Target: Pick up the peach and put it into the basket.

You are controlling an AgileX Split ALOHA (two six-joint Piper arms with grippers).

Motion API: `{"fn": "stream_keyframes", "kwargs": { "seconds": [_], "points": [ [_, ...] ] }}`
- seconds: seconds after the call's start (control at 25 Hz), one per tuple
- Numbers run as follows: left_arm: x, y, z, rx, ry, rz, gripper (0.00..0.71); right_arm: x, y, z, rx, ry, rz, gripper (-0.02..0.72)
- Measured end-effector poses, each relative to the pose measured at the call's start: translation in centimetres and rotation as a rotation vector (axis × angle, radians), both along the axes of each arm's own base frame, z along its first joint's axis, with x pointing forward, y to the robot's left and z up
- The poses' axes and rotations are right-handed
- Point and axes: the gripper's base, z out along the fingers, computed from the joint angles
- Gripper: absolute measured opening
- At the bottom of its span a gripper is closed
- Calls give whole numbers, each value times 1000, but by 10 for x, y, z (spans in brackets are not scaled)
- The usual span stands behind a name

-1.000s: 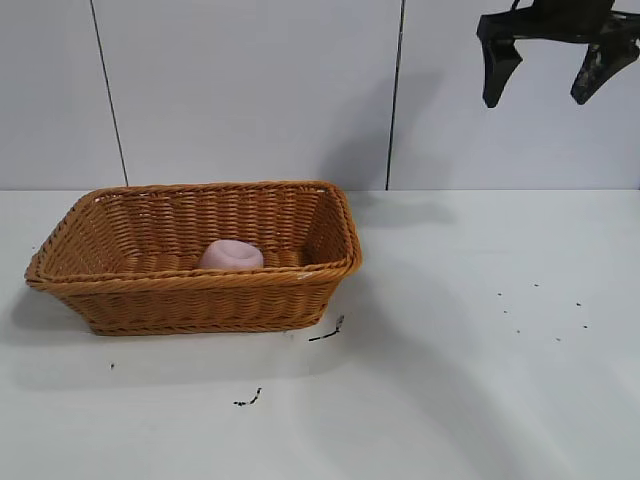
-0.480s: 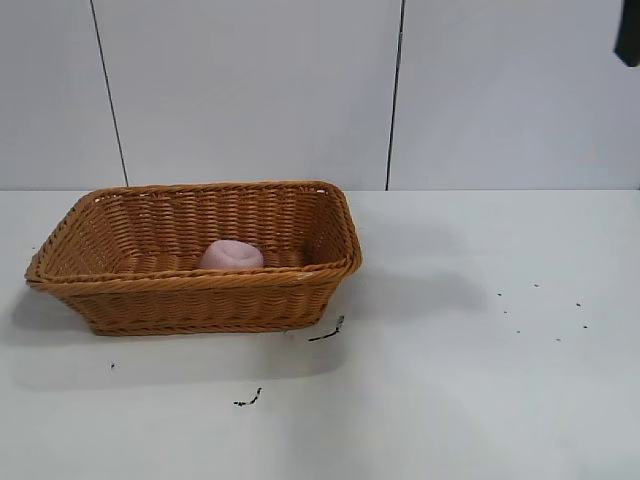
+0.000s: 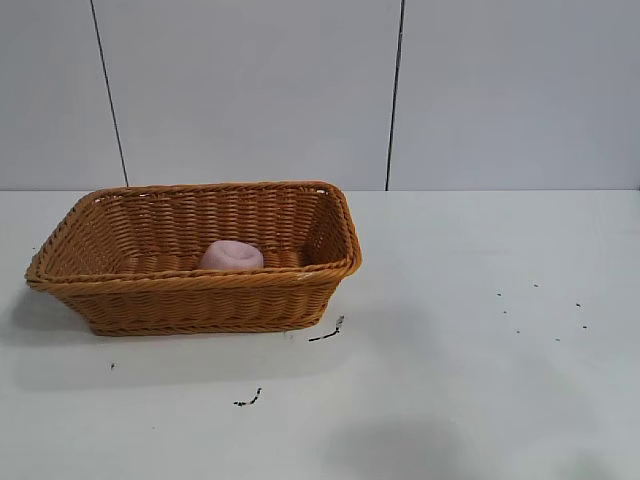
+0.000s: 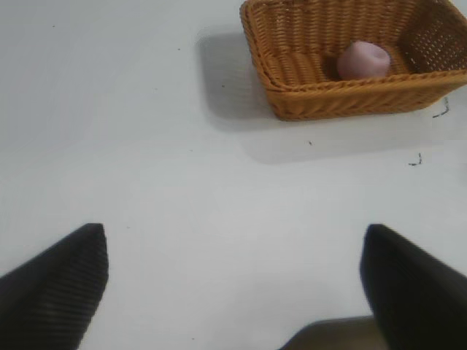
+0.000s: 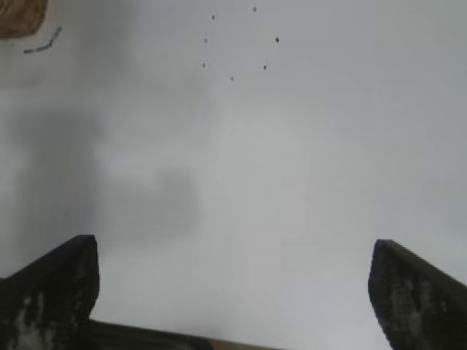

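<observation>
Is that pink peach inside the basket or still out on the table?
Inside. The peach lies on the floor of the basket, ringed by its woven walls; nothing grips it.

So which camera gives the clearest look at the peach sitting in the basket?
The left wrist view: it looks down into the basket, so the peach shows whole. In the exterior view the basket's near rim hides the bottom of the peach. The right wrist view shows no peach, only a basket corner.

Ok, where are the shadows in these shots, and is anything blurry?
Exterior view: the orange-brown woven wicker basket shadows the white table beside it, and a faint patch lies near the front edge. Right wrist view: soft grey patches, everything hazy. Left wrist view: sharper, basket shadow distinct.
</observation>
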Motion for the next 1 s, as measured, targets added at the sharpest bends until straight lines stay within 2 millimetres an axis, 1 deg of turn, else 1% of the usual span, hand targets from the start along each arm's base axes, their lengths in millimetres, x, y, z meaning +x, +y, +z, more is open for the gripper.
{"fn": "stream_keyframes", "kwargs": {
  "seconds": [0.36,0.48,0.64,0.84,1.0],
  "points": [
    [0,0,0,0,0,0,692,-9,-1,2,6,-65,0,689],
    [0,0,0,0,0,0,692,-13,-2,3,8,-95,-27,689],
    [0,0,0,0,0,0,692,-23,-3,5,8,-158,-80,689],
    [0,0,0,0,0,0,692,-43,-3,6,13,-281,-82,689],
    [0,0,0,0,0,0,692,-44,-2,5,16,-283,-80,689]
  ]
}}
